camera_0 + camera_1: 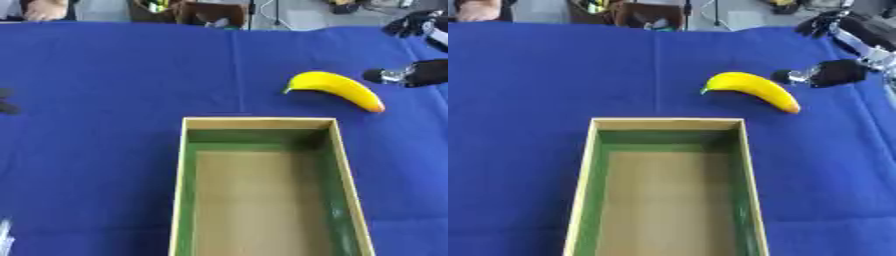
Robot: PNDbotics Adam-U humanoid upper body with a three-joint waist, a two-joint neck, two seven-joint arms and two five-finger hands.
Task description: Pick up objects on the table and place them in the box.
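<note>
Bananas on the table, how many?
1. The banana lies on the blue cloth beyond the box's far right corner, beside the right hand. The box is empty.

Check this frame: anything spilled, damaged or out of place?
Nothing stands out. The banana lies whole on the blue table, apart from the empty box. The right hand is beside the banana, not touching it.

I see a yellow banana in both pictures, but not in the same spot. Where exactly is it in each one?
Left eye view: the banana lies right of centre in the upper half, beyond the box's far right corner.
Right eye view: the banana sits nearer the middle, still upper right.
Shared landmark: the box; in both views the banana lies just past its far rim, on the blue cloth.
</note>
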